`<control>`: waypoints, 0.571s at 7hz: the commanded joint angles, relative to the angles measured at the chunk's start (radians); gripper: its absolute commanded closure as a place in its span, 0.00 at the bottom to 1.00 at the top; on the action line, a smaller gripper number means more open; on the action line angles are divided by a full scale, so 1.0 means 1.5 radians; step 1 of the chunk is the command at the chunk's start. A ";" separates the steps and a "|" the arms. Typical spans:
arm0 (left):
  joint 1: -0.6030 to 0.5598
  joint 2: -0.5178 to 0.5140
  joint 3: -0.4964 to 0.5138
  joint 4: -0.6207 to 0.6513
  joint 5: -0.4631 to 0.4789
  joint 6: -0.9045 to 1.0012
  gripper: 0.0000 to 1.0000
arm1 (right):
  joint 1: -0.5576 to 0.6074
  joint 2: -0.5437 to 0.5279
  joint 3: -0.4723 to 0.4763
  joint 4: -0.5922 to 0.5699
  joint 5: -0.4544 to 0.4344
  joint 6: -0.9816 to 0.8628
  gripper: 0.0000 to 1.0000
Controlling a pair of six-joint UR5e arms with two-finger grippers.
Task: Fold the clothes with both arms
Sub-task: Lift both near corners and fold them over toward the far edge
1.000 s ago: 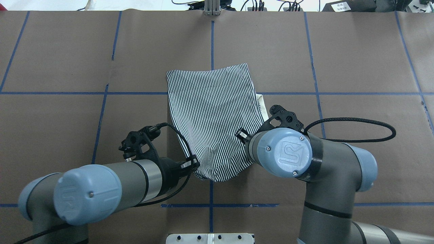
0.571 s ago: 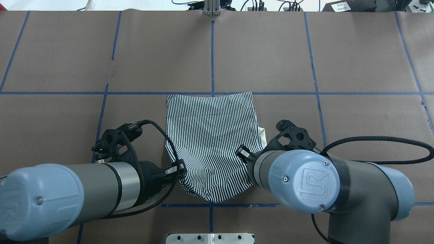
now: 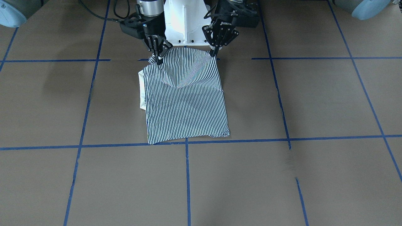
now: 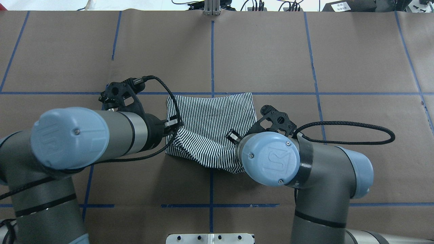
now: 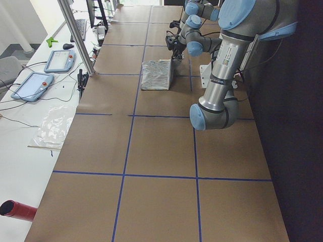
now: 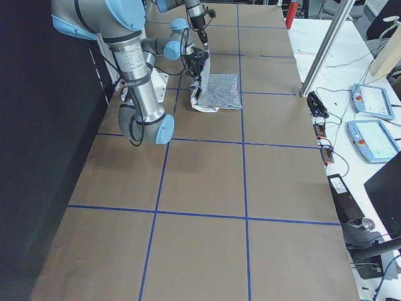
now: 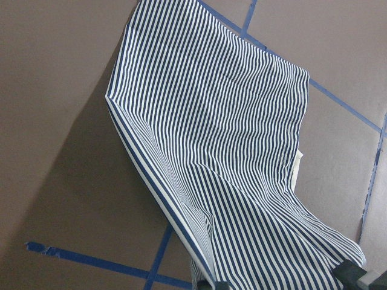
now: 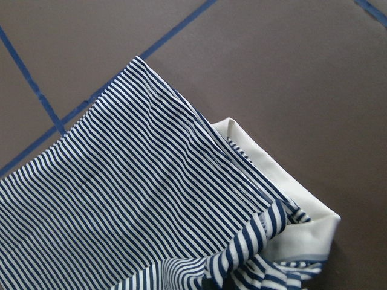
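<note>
My left gripper and right gripper are each pinched closed on a near corner of the polo shirt. They hold that edge off the brown table, and it sags between them. Beyond, the thin navy-and-white stripes lie flat, with the cream collar peeking out on my right. The far edge rests along a blue tape line.

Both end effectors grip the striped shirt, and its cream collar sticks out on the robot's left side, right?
No: the collar sticks out on the robot's right side, by the right end effector, as the front-facing view shows. Both end effectors, the left end effector included, do grip the shirt.
</note>
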 commanded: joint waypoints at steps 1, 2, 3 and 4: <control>-0.054 -0.034 0.084 -0.014 -0.020 0.029 1.00 | 0.061 0.039 -0.089 0.048 0.004 -0.040 1.00; -0.062 -0.038 0.125 -0.045 -0.020 0.046 1.00 | 0.083 0.062 -0.147 0.073 0.013 -0.050 1.00; -0.066 -0.039 0.167 -0.082 -0.020 0.047 1.00 | 0.097 0.077 -0.216 0.129 0.015 -0.060 1.00; -0.068 -0.041 0.198 -0.112 -0.019 0.051 1.00 | 0.112 0.100 -0.290 0.191 0.019 -0.064 1.00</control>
